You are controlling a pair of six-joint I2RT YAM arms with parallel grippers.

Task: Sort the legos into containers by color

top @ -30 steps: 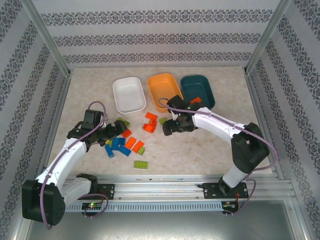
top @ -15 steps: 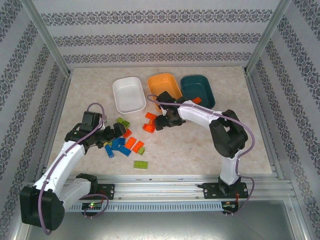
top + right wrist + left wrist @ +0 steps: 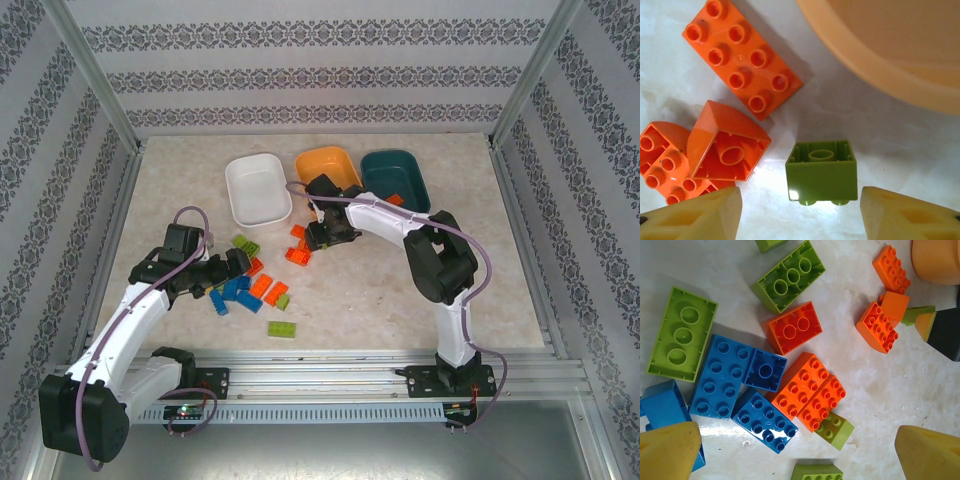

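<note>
The right hand (image 3: 799, 215) is the one close to the job. It hangs low over the bench (image 3: 920, 150), just in front of the orange dish (image 3: 880, 65). A small green lego (image 3: 822, 172) lies right between its two yellow fingers (image 3: 700, 215). One finger stands on each side of the lego. The far-side finger is almost touching it, and the other one has a gap. So this hand is open around the lego and does not grip it yet.

The green lego is tipped on its side, and its bumps point back toward the hand. It is short and boxy, so I think a straight squeeze from both sides should catch it.

A tipped orange lego (image 3: 727, 142) sits just beside the finger with the gap. That finger could bump it.

From above, the right hand (image 3: 318, 238) is near the orange dish (image 3: 305, 165), with the white dish (image 3: 232, 190) and the teal dish (image 3: 395, 170) on either side.

The left hand (image 3: 235, 262) is well apart, over the pile of legos (image 3: 245, 290). Its fingers are spread wide and hold nothing.
</note>
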